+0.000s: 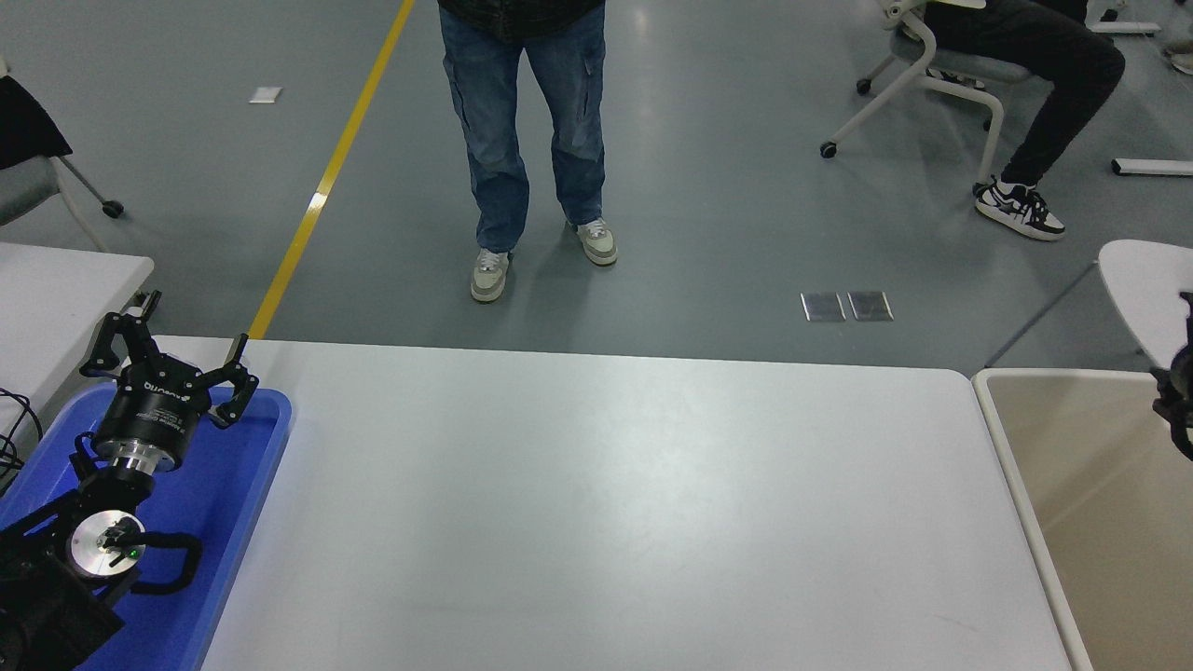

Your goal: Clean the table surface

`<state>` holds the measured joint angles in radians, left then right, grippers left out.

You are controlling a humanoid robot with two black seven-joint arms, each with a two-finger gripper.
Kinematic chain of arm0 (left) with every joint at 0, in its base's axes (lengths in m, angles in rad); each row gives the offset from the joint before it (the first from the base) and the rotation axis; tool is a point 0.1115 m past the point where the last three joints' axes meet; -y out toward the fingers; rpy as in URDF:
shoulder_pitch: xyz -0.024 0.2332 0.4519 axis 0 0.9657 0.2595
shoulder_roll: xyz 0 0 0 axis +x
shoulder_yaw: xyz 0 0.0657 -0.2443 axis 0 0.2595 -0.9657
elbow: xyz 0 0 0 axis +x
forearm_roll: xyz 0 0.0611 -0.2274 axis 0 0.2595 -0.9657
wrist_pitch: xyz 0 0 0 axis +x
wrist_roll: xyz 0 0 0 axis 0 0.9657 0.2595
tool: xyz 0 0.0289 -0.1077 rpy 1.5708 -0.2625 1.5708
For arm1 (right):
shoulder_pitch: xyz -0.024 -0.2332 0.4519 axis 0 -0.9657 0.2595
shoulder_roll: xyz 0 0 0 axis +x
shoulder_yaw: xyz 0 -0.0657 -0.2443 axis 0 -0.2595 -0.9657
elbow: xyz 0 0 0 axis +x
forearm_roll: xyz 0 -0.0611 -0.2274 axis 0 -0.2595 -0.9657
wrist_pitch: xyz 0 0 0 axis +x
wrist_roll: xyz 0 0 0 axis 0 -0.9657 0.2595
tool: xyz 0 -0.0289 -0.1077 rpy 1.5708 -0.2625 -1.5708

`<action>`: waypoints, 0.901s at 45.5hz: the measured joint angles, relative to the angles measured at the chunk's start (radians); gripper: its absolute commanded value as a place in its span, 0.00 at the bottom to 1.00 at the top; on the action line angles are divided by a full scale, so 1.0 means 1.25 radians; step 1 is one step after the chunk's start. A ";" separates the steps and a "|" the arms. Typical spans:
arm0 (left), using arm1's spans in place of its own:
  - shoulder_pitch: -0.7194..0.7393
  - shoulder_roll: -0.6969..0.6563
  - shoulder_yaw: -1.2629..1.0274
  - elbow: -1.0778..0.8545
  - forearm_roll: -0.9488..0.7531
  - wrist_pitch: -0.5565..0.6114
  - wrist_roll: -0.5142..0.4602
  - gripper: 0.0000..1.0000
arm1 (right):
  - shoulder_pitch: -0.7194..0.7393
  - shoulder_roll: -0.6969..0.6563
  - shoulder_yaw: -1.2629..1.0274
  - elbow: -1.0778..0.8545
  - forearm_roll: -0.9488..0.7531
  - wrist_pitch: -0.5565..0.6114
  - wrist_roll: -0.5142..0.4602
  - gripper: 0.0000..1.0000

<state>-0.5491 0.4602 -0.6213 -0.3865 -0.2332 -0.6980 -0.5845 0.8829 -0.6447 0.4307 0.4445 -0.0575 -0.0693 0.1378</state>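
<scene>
A glossy grey floor [746, 186] carries a yellow painted line [326, 177] at far left, two metal floor plates [846, 306], and a white wheeled chair [932, 75] far right.

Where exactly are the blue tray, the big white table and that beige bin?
blue tray [244, 485], head view, on its bare floor near the right rim.
table surface [606, 503], head view, on the bare middle.
beige bin [1011, 457], head view, on its left rim.
</scene>
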 measured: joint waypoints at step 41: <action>0.000 0.000 0.000 0.000 0.000 0.000 0.000 1.00 | -0.068 0.005 0.133 0.113 -0.046 0.232 0.275 0.98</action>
<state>-0.5492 0.4602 -0.6213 -0.3866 -0.2332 -0.6979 -0.5844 0.7979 -0.6382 0.5976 0.5863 -0.1146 0.2207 0.4813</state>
